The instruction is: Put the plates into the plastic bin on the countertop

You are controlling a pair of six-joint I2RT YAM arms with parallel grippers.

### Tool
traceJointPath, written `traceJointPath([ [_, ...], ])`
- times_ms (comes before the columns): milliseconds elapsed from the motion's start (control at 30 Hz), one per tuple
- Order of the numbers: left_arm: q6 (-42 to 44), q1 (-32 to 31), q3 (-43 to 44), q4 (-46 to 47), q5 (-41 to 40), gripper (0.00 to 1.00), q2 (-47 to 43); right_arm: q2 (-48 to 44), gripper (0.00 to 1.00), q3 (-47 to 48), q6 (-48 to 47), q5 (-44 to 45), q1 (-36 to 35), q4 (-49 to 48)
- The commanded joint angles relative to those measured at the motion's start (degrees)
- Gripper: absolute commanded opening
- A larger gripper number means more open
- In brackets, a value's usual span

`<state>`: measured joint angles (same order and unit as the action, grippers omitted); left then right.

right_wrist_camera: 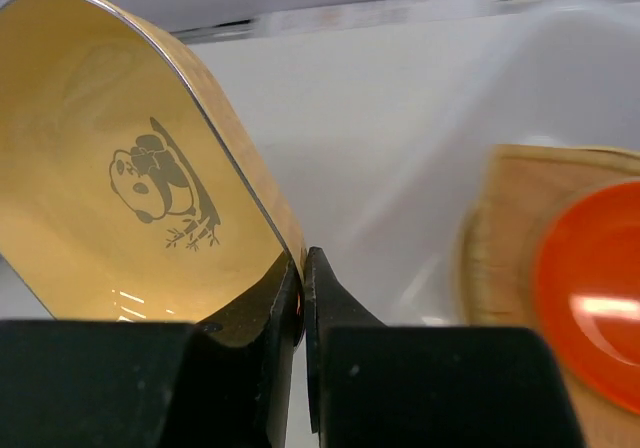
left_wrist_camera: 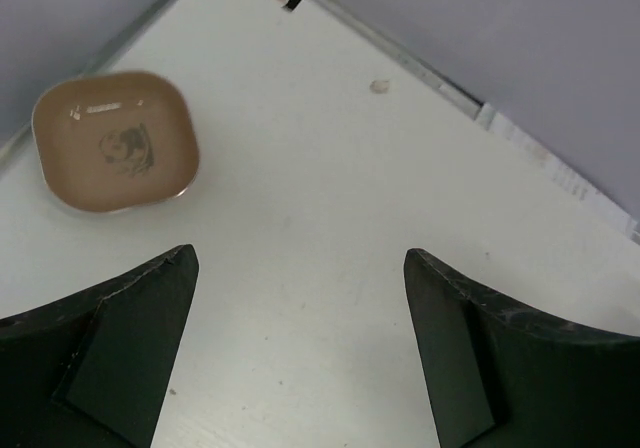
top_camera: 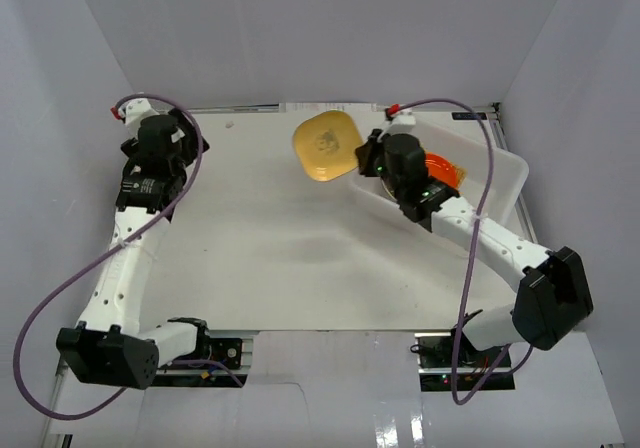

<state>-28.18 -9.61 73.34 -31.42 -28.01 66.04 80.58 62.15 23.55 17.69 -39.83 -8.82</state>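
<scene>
The plastic bin (top_camera: 508, 173) sits at the far right of the countertop (top_camera: 270, 258). Inside it a red-orange plate (right_wrist_camera: 595, 298) lies on a tan plate (right_wrist_camera: 500, 238). Well to the bin's left, the left gripper (left_wrist_camera: 300, 258) hangs with its fingers spread wide over bare surface, holding nothing. Just left of the bin, the right gripper (right_wrist_camera: 302, 268) is pinched tight on the rim of a tilted yellow plate (top_camera: 325, 146). Only the left wrist view shows a brown plate (left_wrist_camera: 115, 140), lying flat near the corner farthest from the bin; the overhead view does not show it.
</scene>
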Motion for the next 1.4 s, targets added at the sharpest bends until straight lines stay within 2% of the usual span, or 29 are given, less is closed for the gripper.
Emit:
traceJointPath([
  [0, -5.81, 11.41, -4.23, -3.83, 16.83, 0.95, 1.02, -3.84, 0.08, -1.5, -3.86, 0.16, 10.45, 7.22],
  [133, -12.49, 20.75, -11.19, -2.34, 23.6, 0.96, 2.07, -8.58, 0.08, -5.97, -5.0, -3.36, 24.06, 12.15],
  [200, -16.35, 25.66, -13.91, -1.45, 25.1, 0.96, 2.42, -9.12, 0.08, -7.39, -5.44, -6.17, 27.6, 13.65],
  [467, -22.35, 31.13, -18.93, -1.27, 19.13, 0.98, 3.74, -5.52, 0.08, -10.03, -5.89, -17.16, 41.49, 14.27],
  [567, -23.93, 33.94, -20.16, -1.28, 20.1, 0.98, 6.29, -4.73, 0.08, -10.03, -5.18, -19.36, 42.12, 14.09],
  [700, -25.08, 37.11, -22.01, 0.13, 22.12, 0.98, 9.36, -3.32, 0.13, -10.64, -4.92, -19.89, 42.65, 14.01],
  [767, -25.78, 37.47, -23.06, 1.44, 21.95, 0.98, 10.77, -3.23, 0.21, -11.0, -4.74, -19.89, 42.82, 13.65],
  [800, -26.13, 37.55, -23.59, 2.14, 22.21, 0.98, 10.95, -3.32, 0.33, -11.17, -4.57, -19.98, 42.91, 13.57],
  [867, -27.27, 37.55, -24.38, 4.43, 23.08, 0.98, 12.0, -4.1, 0.44, -11.35, -4.39, -20.5, 43.0, 13.3],
  [1033, -30.08, 37.55, -23.51, 7.5, 25.19, 0.98, 16.13, -7.0, 0.57, -12.23, -4.3, -22.0, 43.0, 13.39],
  [1367, -40.8, 37.12, -23.42, 12.52, 27.83, 0.98, 21.67, -17.64, 0.59, -17.41, -1.93, -30.52, 42.3, 7.52],
])
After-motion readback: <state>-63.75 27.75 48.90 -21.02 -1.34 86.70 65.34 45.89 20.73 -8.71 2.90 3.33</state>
